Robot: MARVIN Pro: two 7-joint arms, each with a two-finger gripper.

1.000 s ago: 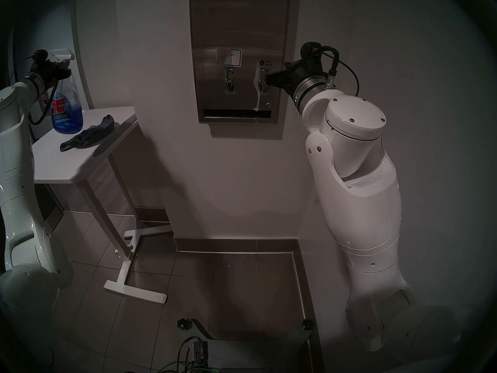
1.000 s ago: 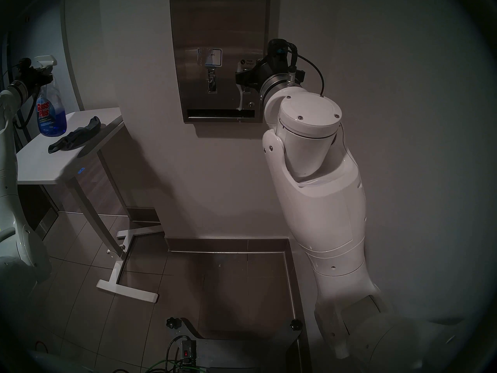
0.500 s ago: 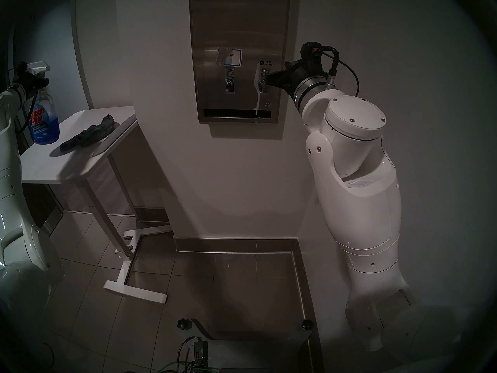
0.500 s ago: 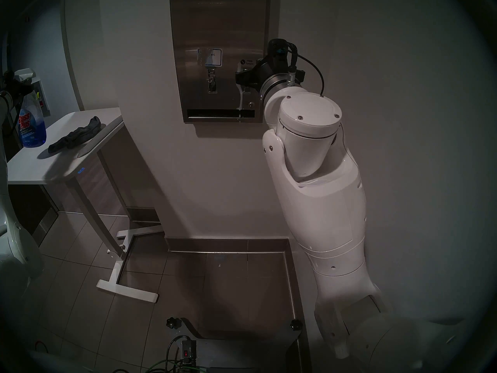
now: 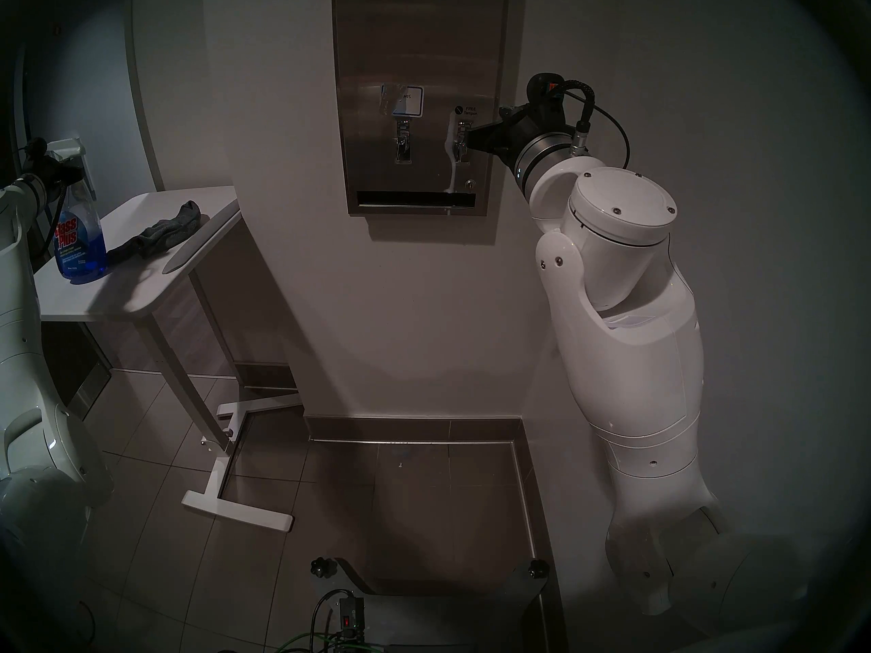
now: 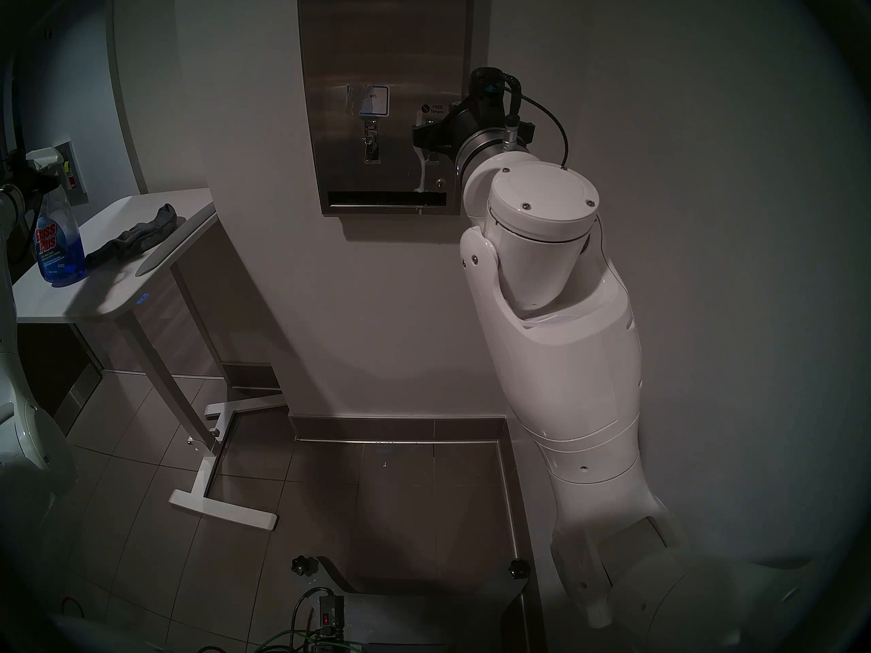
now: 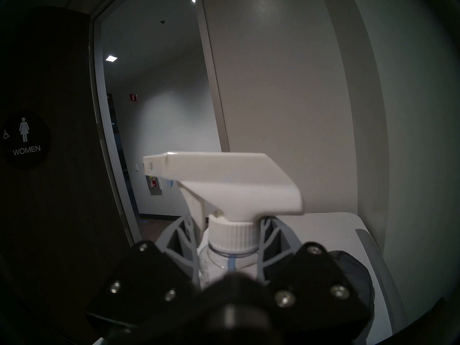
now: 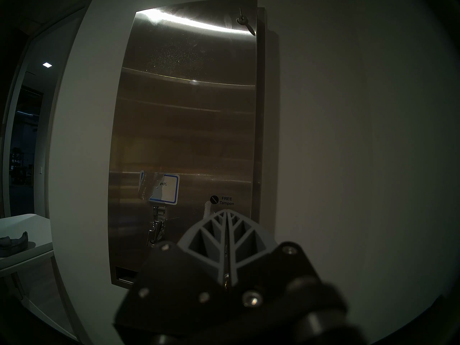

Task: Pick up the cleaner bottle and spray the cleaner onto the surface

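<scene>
The cleaner bottle point(image 5: 79, 242), clear with blue liquid and a red "Glass Plus" label, is upright at the near left of the white table point(image 5: 132, 289). I cannot tell whether its base touches the tabletop. My left gripper point(image 5: 61, 174) is shut on the bottle's neck below the white trigger head point(image 7: 224, 177), one finger on each side of the cap point(image 7: 230, 231). The surface, a steel dispenser panel point(image 5: 419, 49), hangs on the wall. A whitish streak of cleaner point(image 5: 453, 171) runs down by its right lever. My right gripper point(image 8: 226, 212) is shut and empty, its tip at that lever.
A dark cloth point(image 5: 160, 235) lies on the table to the right of the bottle. The table's white feet point(image 5: 235, 510) stand on the tiled floor. A dark door with a WOMEN sign point(image 7: 25, 140) is to the left of the left gripper.
My left arm has carried the bottle to the left and down, from above the table's far side to its near left. The right arm has not moved.
</scene>
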